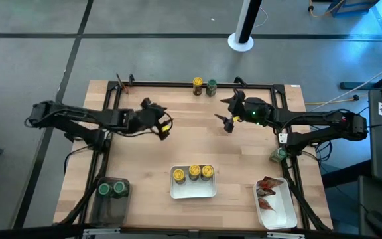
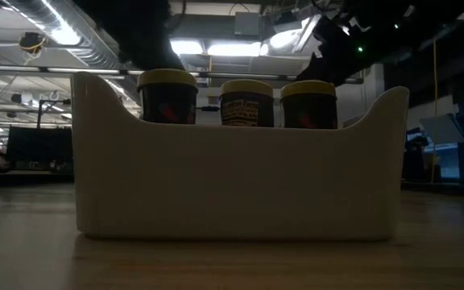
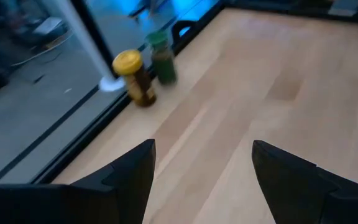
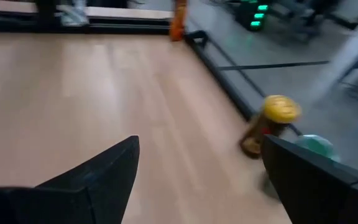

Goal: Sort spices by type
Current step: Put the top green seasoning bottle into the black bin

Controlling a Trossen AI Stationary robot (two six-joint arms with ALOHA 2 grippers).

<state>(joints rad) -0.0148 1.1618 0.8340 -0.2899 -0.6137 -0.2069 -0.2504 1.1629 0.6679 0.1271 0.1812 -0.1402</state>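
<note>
Two small jars stand upright at the desk's (image 1: pixel 144 172) 12 o'clock edge, long axes vertical: a yellow-capped jar (image 1: pixel 197 85) with a dark label, and a green-capped jar (image 1: pixel 211 87) touching or just beside it toward 3 o'clock. Three more yellow-capped jars (image 1: pixel 193 172) stand upright in a row inside the white tray (image 1: pixel 192 190) at 6 o'clock. Two green-capped jars (image 1: pixel 112 188) stand in the dark bin (image 1: pixel 109 207) at 7 o'clock, and red-orange packets (image 1: pixel 267 189) lie flat in the second white tray (image 1: pixel 280 214) at 5 o'clock. The left end effector (image 1: pixel 164 126) hovers at 10 o'clock of the desk's centre, fingers partly open and holding nothing. The right end effector (image 1: pixel 228 122) hovers at 1 o'clock, fingers wide apart and holding nothing, near the two loose jars
</note>
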